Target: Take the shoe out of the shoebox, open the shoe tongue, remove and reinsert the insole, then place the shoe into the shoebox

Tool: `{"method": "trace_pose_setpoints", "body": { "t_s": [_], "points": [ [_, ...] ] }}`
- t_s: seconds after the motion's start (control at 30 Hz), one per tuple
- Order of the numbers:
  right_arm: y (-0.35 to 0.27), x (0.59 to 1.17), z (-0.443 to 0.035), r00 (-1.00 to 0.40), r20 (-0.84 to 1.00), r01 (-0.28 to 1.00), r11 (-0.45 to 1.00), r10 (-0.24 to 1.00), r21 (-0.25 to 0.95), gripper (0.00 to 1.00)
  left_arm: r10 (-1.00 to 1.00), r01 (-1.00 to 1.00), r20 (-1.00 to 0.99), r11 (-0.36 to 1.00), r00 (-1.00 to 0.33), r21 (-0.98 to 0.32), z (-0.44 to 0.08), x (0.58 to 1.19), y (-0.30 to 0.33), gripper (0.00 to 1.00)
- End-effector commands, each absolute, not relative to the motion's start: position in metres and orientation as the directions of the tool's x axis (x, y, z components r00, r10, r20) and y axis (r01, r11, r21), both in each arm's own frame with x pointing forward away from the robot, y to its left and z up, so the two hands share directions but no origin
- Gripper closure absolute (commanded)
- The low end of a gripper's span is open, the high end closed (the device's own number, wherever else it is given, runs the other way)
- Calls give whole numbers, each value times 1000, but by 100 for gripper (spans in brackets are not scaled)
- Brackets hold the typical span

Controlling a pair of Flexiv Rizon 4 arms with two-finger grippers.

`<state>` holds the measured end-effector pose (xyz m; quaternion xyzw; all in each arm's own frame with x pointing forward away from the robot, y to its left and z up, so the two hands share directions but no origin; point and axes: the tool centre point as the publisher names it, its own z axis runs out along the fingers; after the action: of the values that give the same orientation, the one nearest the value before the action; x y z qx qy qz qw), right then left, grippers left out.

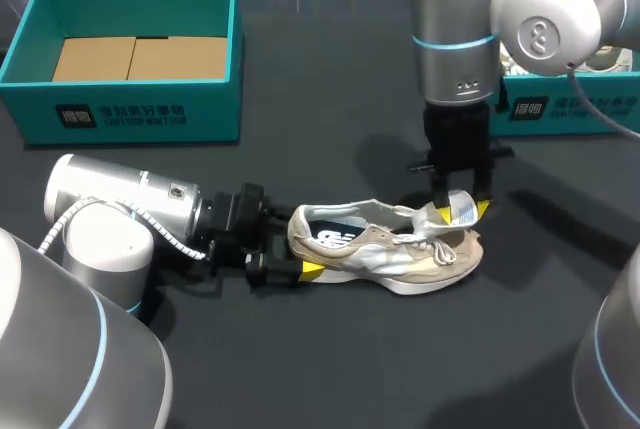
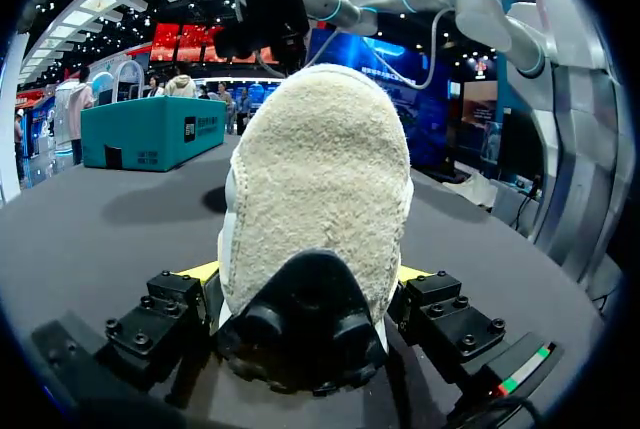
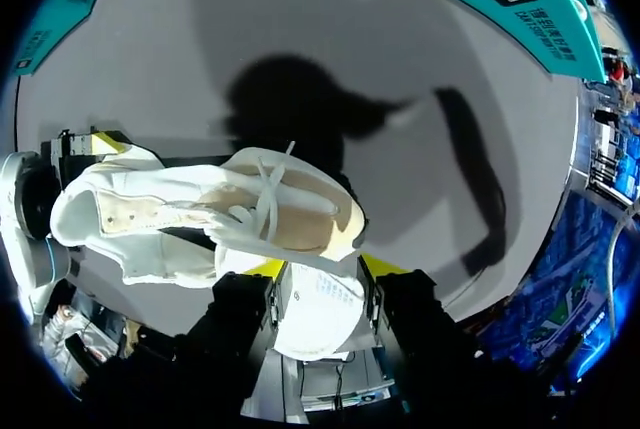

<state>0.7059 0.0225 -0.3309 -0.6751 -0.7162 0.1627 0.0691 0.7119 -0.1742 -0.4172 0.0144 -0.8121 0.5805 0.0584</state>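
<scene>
Shoe (image 1: 385, 249), frame centre: probably light, soft. Left end effector (image 1: 295, 246) clamps firmer heel (image 2: 310, 229); right end effector (image 1: 462, 211) releases floppy tongue (image 3: 318, 314).

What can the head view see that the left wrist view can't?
Only the head view: the inside of the open shoebox, the shoe along its whole length, and the right gripper releasing its tongue. Only the left wrist view: the heel end-on, with the left gripper clamped on both its sides. Both: the shoe on the dark table and the right arm above it.
</scene>
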Motion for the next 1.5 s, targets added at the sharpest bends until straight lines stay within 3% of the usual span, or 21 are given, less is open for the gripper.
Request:
{"method": "trace_pose_setpoints", "body": {
  "t_s": [0.03, 0.13, 0.2, 0.4, 0.57, 0.83, 0.87, 1.23, 1.5],
  "points": [
    [14, 702, -332, -55, -134, 946, 9, 989, -323, 55, 42, -92, 111, 326, -993, -941, -420, 708, -173, 100],
    [7, 699, -332, -33, -156, 946, -20, 987, -322, 50, 42, -92, 111, 326, -993, -941, -420, 708, -173, 100],
    [3, 698, -332, -14, -165, 946, -40, 986, -323, 34, 42, -92, 111, 326, -993, -941, -420, 708, -173, 100],
    [1, 694, -307, -3, -162, 965, -40, 987, -261, 21, 42, -92, 111, 326, -993, -941, -420, 708, -173, 100],
    [14, 691, -267, -48, -177, 981, 13, 983, -193, 22, 42, -92, 111, 326, -993, -941, -420, 708, -173, 100],
    [55, 693, -217, -309, -192, 948, 286, 932, -138, 23, 42, -92, 111, 326, -993, -941, -420, 708, -173, 100],
    [62, 693, -213, -339, -200, 938, 314, 919, -146, 26, 42, -92, 111, 326, -993, -941, -420, 708, -173, 100],
    [108, 691, -209, -623, -177, 777, 578, 762, -249, 26, 42, -92, 111, 326, -993, -941, -420, 708, -173, 100],
    [124, 687, -205, -753, -129, 657, 726, 645, -204, 26, 42, -92, 111, 326, -993, -941, -420, 708, -173, 100]
  ]
}}
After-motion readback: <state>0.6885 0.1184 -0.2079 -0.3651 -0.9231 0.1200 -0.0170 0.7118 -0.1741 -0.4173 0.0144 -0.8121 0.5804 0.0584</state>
